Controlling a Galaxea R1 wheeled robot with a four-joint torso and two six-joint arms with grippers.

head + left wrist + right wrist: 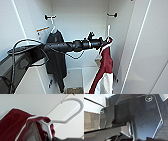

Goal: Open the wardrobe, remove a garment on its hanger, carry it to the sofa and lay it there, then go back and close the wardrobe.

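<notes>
- Left arm (72,46) extended roughly level, entering from picture left, reaching rightward and forward; dark cable looped beneath it
- Left gripper (106,42) at arm's far end; fingers nearly closed on a white hanger

Two garments hang inside: one maroon jacket (106,61) at the gripper (107,42), one black T-shirt (56,58) farther back along the arm. Two white hangers (108,32) (53,25), two black pegs (112,15) (48,17).
</notes>
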